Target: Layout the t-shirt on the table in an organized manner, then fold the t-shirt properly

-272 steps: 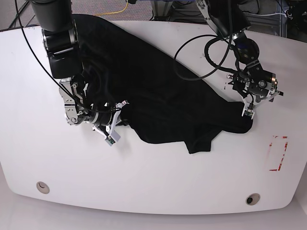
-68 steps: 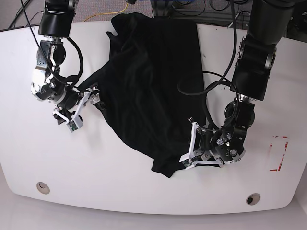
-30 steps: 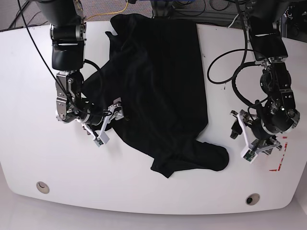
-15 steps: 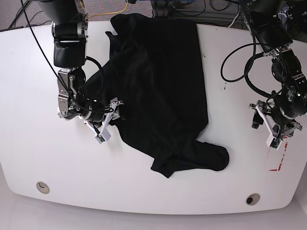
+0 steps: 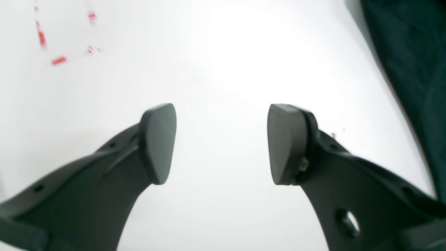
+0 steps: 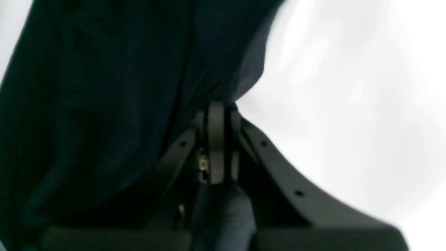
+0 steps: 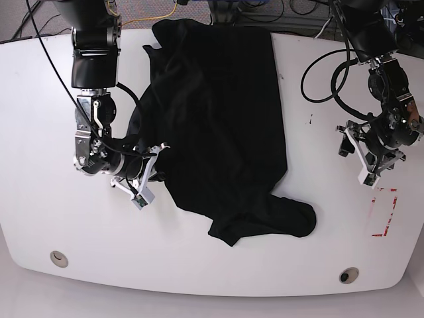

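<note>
White and glossy, the bench (image 7: 218,278) carries the black t-shirt (image 7: 218,119) across its middle, its top edge cut off at the far rim and its lower end bunched in dark folds. The right gripper (image 6: 217,139) has its jaws closed on the shirt's edge; cloth hides much beyond. The left gripper (image 5: 222,143) hangs over bare bench beside red tape marks (image 5: 52,42), jaws spread wide, holding nothing.

Beyond the far edge of the white counter (image 7: 218,278) we see a strip of grey floor (image 7: 136,9) crossed by a yellow cable (image 7: 162,13) and a tangle of dark cables (image 7: 301,8). We see even, bright light that leaves soft glare on the glossy top.
</note>
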